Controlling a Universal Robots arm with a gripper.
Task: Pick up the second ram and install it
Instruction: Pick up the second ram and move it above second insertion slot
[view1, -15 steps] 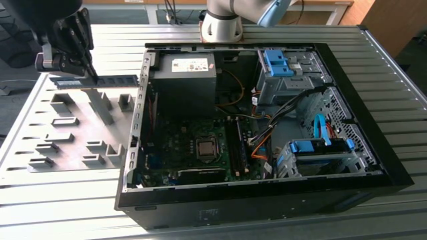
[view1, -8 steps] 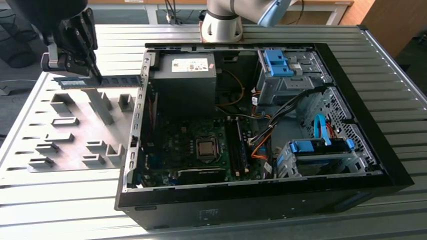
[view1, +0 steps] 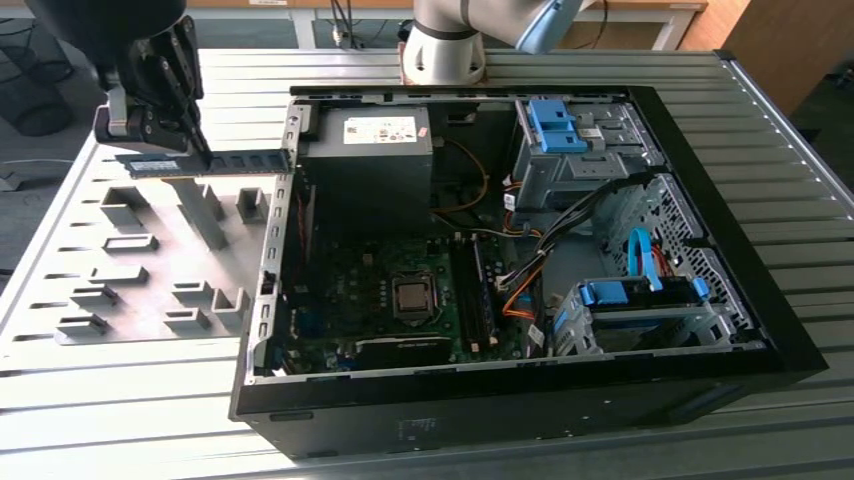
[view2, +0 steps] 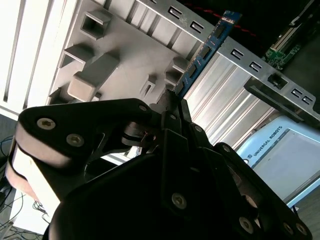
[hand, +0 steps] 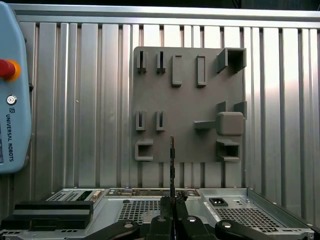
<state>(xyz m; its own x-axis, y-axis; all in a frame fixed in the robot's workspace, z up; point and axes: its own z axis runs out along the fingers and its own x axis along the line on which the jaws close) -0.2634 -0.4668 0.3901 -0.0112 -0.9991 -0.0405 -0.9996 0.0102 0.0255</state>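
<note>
The second ram (view1: 214, 162), a long thin green-blue stick with dark chips, hangs level above the far end of the grey fixture plate (view1: 147, 260), at the exterior view's upper left. My gripper (view1: 191, 150) is shut on it near its middle, just outside the computer case's side wall. In the second wrist view the ram (view2: 207, 50) sticks out from between the black fingers (view2: 170, 107). The first wrist view shows the ram (hand: 172, 160) edge-on, rising from the gripper (hand: 173, 202) over the fixture plate (hand: 185, 105).
The open black computer case (view1: 747, 330) lies on the ribbed metal table, with the motherboard and its long black slots (view1: 467, 290) inside, a power supply (view1: 367, 150) and blue drive cages (view1: 641, 295). A pale teach pendant (hand: 12, 90) lies beside the fixture plate.
</note>
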